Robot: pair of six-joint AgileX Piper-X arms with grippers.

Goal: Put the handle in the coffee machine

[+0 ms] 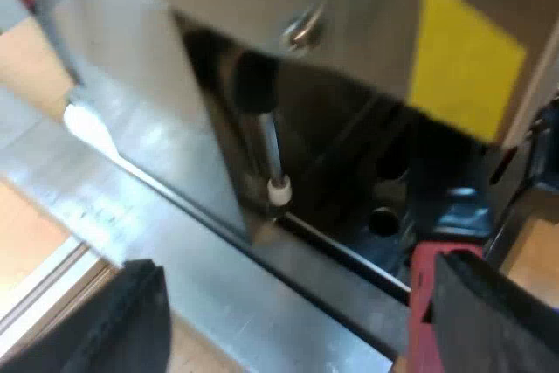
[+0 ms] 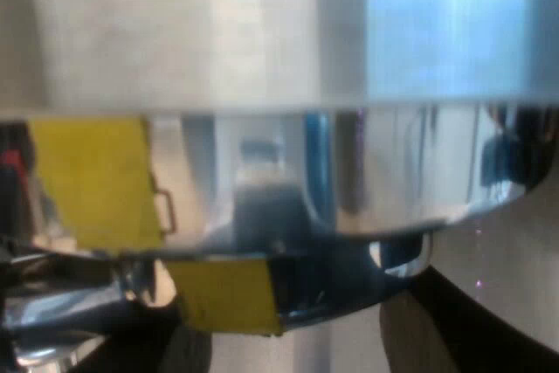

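The espresso machine [image 1: 262,6] fills the left wrist view from close up: a steel front with a yellow sticker [image 1: 467,63] and a dark recess below it. My left gripper [image 1: 297,321] is open at the machine's base, its two black fingers far apart. The red end of the holder's handle [image 1: 425,281] lies against the inner side of one finger [image 1: 498,303]; the black part of the handle shows just above it. My right gripper [image 2: 306,351] hovers very near a shiny curved steel part of the machine [image 2: 349,181], which mirrors the yellow sticker [image 2: 223,294].
A thin steam wand [image 1: 269,150] with a black knob and a white tip hangs in the recess. The steel drip tray edge [image 1: 218,268] runs across under it. A wooden tabletop [image 1: 31,233] shows beside the tray.
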